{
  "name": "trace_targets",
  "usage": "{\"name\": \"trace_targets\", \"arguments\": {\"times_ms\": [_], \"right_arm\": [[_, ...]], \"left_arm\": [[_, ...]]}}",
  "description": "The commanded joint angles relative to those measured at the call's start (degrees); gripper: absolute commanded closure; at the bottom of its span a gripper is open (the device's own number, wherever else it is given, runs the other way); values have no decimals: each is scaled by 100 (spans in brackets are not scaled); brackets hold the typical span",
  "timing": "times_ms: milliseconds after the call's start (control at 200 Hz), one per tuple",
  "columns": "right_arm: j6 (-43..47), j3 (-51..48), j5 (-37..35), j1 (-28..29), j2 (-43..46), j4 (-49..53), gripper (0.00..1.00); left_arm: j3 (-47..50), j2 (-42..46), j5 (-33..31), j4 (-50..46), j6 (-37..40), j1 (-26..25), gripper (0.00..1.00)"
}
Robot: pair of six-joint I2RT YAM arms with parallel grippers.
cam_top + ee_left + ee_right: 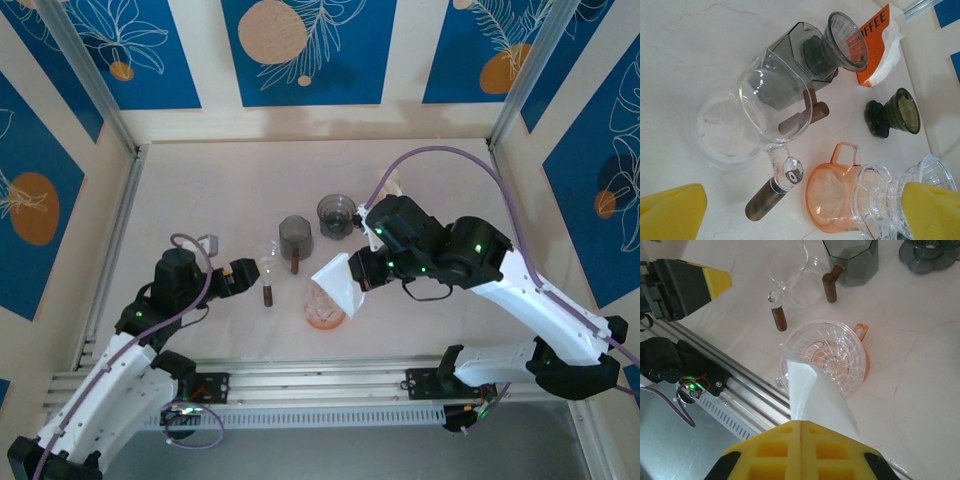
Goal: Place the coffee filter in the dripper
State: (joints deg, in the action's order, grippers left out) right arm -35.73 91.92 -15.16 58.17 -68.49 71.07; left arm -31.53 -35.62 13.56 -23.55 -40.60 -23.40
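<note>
— White paper, folded flat: is that the coffee filter [813, 392]?
— Yes. The right end effector [801, 430] has its yellow fingers pressed together on one end of it, and the sheet reaches out ahead of them.
— How does it lie against the dripper [835, 355]?
— Its far corner is over the dripper's rim, on the side nearest the left arm. Whether paper touches glass, I cannot tell. The rest of the sheet is outside the bowl, toward the right end effector.
— And the dripper itself?
— Close to the near edge of the surface, about midway along it, upright on an orange glass cup [832, 200].
— The left end effector [248, 272]?
— Spread wide, nothing between its fingers. It is just beside a clear carafe [775, 100] with a brown handle, on the side toward the surface's left edge.
— Anything farther back?
— A smoky grey server [295, 232] and a dark green funnel [337, 215] stand toward the middle of the surface, with an orange coffee bag [875, 45] near them.
</note>
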Motion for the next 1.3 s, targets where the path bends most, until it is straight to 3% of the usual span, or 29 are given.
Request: {"name": "trace_targets", "arguments": {"times_ms": [0, 720, 1295], "right_arm": [[-49, 103, 68, 36, -60, 267, 100], [466, 436, 992, -286, -1360, 181, 100], [670, 340, 1609, -469, -2210, -506, 100]], "left_arm": [[-2, 50, 164, 10, -28, -42, 0], [88, 20, 320, 192, 12, -42, 0], [123, 11, 374, 225, 67, -44, 0]]}}
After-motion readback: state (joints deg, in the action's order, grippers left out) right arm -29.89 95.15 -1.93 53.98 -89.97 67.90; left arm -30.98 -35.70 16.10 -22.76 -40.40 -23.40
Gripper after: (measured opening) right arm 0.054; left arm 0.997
